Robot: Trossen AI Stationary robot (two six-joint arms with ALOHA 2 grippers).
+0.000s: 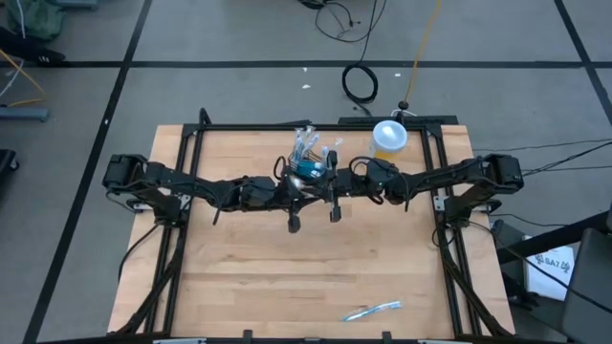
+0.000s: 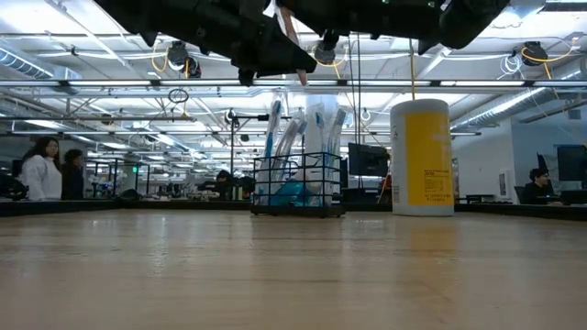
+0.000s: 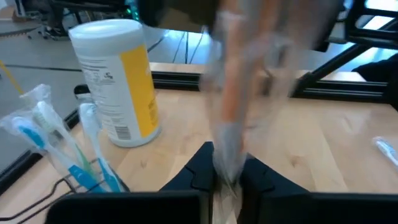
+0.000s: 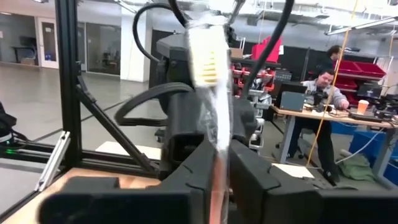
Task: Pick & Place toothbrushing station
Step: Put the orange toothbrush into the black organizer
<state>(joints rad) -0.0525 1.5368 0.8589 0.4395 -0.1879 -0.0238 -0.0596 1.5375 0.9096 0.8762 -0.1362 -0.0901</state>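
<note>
Wooden table [image 1: 287, 277], toothbrushing station [image 1: 308, 170] between both end effectors

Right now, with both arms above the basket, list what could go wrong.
1. Both pincers, left and right, pinch one wrapped toothbrush; pulling apart could tear its wrapper.
2. The basket is already crowded, so lowering another brush could snag.
3. The yellow canister stands close and could be bumped.
</note>
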